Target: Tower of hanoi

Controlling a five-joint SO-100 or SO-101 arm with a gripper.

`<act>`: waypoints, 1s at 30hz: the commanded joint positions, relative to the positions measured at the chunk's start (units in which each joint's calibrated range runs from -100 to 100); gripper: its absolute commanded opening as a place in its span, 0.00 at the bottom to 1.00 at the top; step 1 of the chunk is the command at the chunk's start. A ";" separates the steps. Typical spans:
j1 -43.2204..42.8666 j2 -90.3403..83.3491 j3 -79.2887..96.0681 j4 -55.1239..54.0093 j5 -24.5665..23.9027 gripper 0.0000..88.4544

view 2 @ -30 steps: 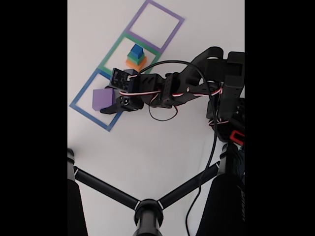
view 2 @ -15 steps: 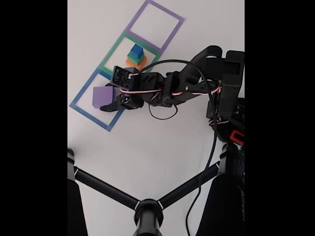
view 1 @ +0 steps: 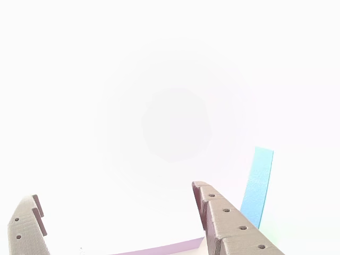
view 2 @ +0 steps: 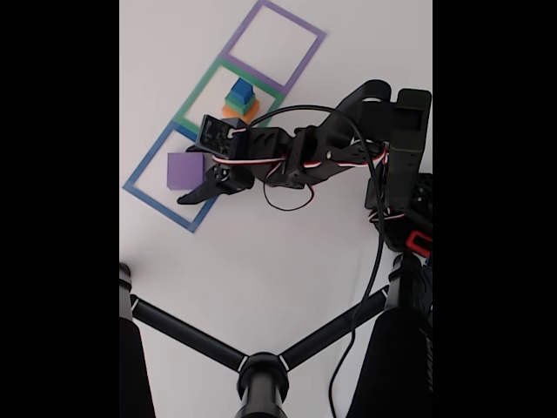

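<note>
Fixed view showed the black arm [view 2: 313, 157] stretched leftward across the white desk [view 2: 261, 261], its claw [view 2: 193, 178] reaching into the blue-outlined square [view 2: 161, 205] at the lower left of a row of three taped squares. A purple cube [view 2: 181, 170] sat on the desk inside that blue square, just beside the claw, with one dark finger [view 2: 198, 193] angled along the cube's lower right side. Whether the finger touched the cube could not be told from this angle. In the middle, green-outlined square [view 2: 198, 96] stood a small stack of blocks [view 2: 240, 97]: orange at the bottom, green above it, blue on top. The purple-outlined square [view 2: 300, 61] at the upper right held nothing. A black tripod [view 2: 261, 366] crossed the bottom of the picture.

From the other view, heavily washed out by light, the claw [view 1: 117, 212] was spread wide, two brown fingertips [view 1: 218, 218] rising from the lower edge with a broad gap between them and nothing pinched. A strip of blue tape [view 1: 257, 183] lay just right of the right fingertip, and a pale purple edge [view 1: 159, 248] showed between the fingertips at the very bottom.
</note>
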 commanded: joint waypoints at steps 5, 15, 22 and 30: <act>-2.98 -8.83 -1.92 3.67 0.39 0.36; -2.98 -20.62 -9.47 22.29 0.39 0.27; -2.88 -28.62 -18.65 42.13 0.39 0.02; -2.02 -40.57 -30.65 75.33 0.39 0.00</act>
